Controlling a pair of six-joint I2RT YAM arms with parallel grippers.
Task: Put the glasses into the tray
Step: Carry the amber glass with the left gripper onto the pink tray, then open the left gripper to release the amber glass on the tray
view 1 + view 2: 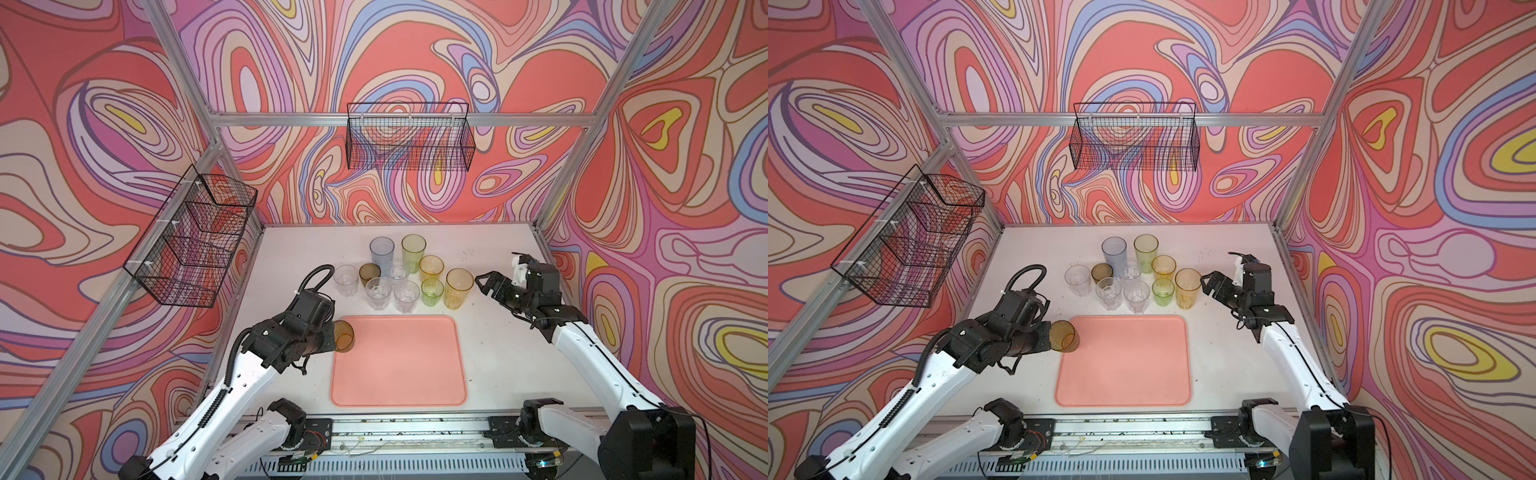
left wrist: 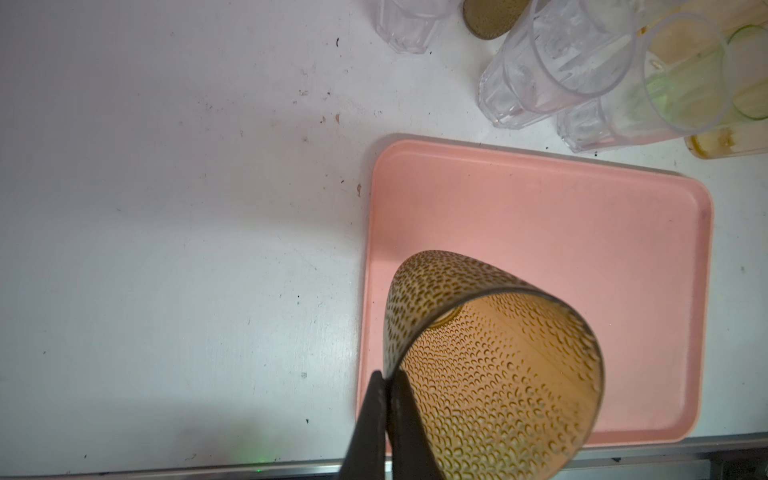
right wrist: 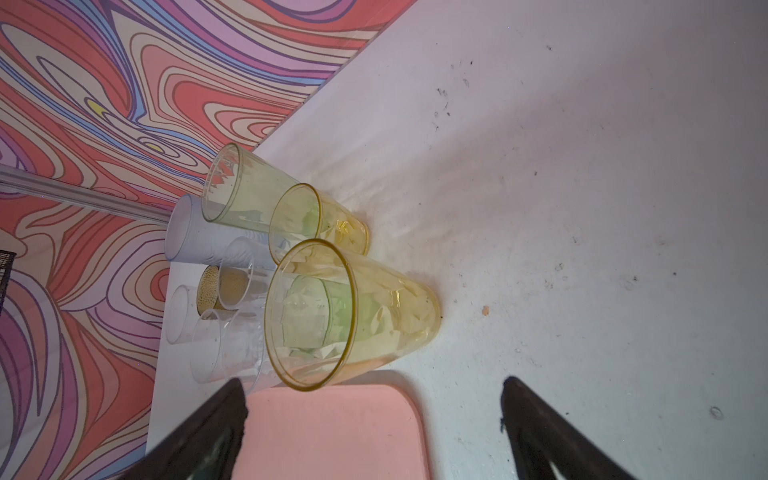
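The fingers of the left end effector (image 2: 390,386) are hidden behind its wrist in both top views. The left wrist view cuts them off at the frame edge and shows them clamped on the rim of the brown glass (image 2: 494,374), tilted over a corner of the tray (image 2: 561,232); contact cannot be determined. The left forearm lies low. The right end effector (image 1: 481,284) hovers spread and empty beside the tall yellow glass (image 1: 459,289). The other glasses (image 1: 378,293) stand on the tabletop (image 1: 498,353) behind the tray.
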